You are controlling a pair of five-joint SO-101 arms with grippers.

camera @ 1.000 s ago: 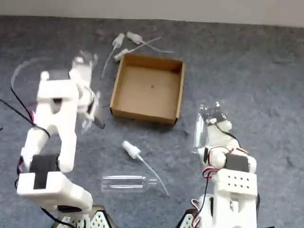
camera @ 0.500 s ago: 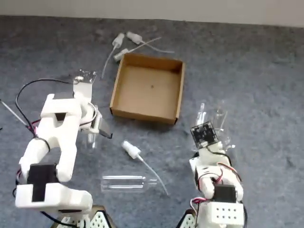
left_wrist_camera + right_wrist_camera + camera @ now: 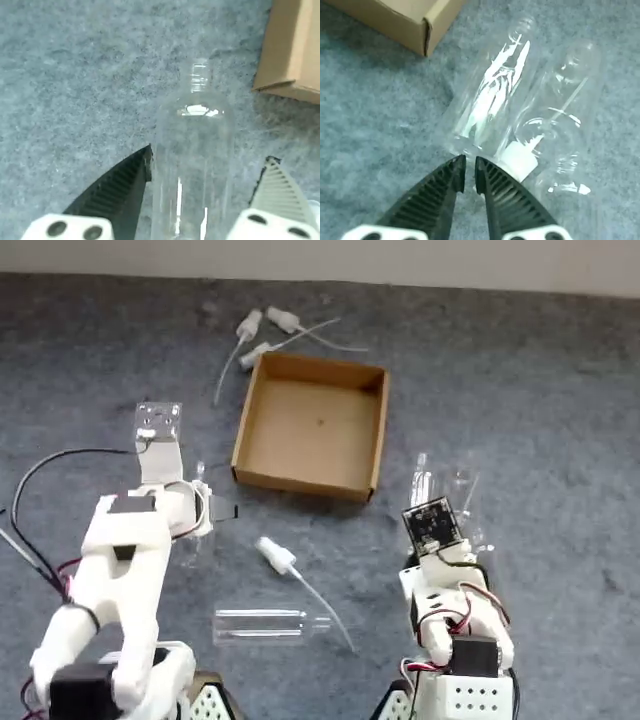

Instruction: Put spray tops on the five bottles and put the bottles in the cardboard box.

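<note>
Left gripper (image 3: pixel 207 155) is part open around a bare bottle (image 3: pixel 192 130), its neck pointing far, just left of the box (image 3: pixel 300 483) at its near corner. Over the last second that arm has drawn back toward the near side and come down, its jaws opening around the bottle. Near and right of it lie a loose top (image 3: pixel 277 555) and a spare bottle (image 3: pixel 265 625). Three more tops (image 3: pixel 280 317) lie beyond the box. Right gripper (image 3: pixel 469 165), jaws almost together on nothing, has barely moved. It now sits at the near ends of a clear bottle (image 3: pixel 490 85) and a capped bottle (image 3: pixel 560 100), which lie touching, right of the box. No bottle is boxed yet.
</note>
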